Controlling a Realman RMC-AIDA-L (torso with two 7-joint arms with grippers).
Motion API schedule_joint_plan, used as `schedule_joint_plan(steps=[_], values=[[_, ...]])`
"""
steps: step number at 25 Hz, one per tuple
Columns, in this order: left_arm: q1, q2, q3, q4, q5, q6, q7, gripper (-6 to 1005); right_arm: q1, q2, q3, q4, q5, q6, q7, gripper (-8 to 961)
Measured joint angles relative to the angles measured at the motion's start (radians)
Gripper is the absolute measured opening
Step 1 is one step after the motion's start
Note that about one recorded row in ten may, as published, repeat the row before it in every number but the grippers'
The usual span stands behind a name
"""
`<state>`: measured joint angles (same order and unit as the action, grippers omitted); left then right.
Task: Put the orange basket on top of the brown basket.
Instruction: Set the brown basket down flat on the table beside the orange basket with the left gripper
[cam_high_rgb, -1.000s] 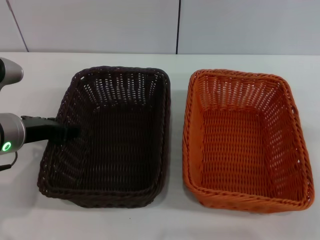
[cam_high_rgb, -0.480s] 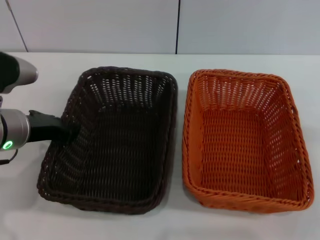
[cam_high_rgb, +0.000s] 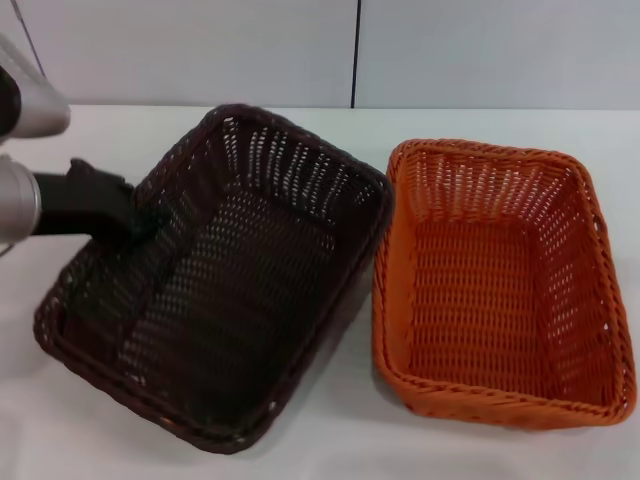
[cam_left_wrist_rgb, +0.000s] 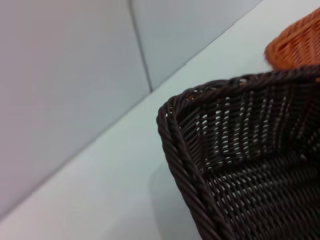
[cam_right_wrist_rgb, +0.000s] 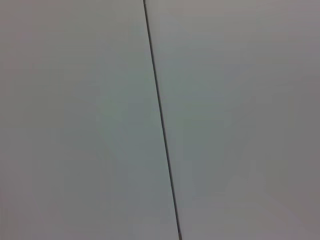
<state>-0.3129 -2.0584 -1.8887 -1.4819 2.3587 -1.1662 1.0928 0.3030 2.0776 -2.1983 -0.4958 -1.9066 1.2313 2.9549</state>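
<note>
The brown basket (cam_high_rgb: 215, 280) is gripped at its left rim by the left gripper (cam_high_rgb: 135, 225), the jaws clamped on the wicker wall, and is skewed and tipped on the white table (cam_high_rgb: 330, 440), its right rim touching or nearly touching the orange basket (cam_high_rgb: 500, 285). The orange basket is seen flat on the table, at the right. The right gripper is not seen. A risk is judged: the thin rim hold could slip, or the orange basket could be shoved aside.
</note>
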Motion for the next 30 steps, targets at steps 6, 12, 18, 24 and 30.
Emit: schedule_joint_plan(steps=[6, 12, 18, 24, 30], values=[[-0.122, 0.003, -0.177, 0.098, -0.057, -0.143, 0.239, 260, -0.002, 0.001, 0.001, -0.008, 0.000, 0.003, -0.001, 709], [-0.217, 0.010, -0.215, 0.195, -0.069, -0.203, 0.423, 249, -0.002, 0.002, 0.000, -0.018, 0.000, 0.005, -0.001, 708], [-0.254, 0.015, -0.212, 0.219, -0.057, -0.200, 0.528, 237, -0.001, 0.002, -0.001, -0.021, 0.000, 0.005, -0.001, 708], [-0.300, 0.018, -0.209, 0.290, -0.049, -0.192, 0.637, 230, 0.002, 0.002, -0.001, -0.021, 0.000, 0.005, -0.001, 708], [-0.313, 0.016, -0.216, 0.316, -0.050, -0.174, 0.726, 231, 0.004, 0.001, -0.001, -0.020, 0.000, 0.005, -0.001, 708]])
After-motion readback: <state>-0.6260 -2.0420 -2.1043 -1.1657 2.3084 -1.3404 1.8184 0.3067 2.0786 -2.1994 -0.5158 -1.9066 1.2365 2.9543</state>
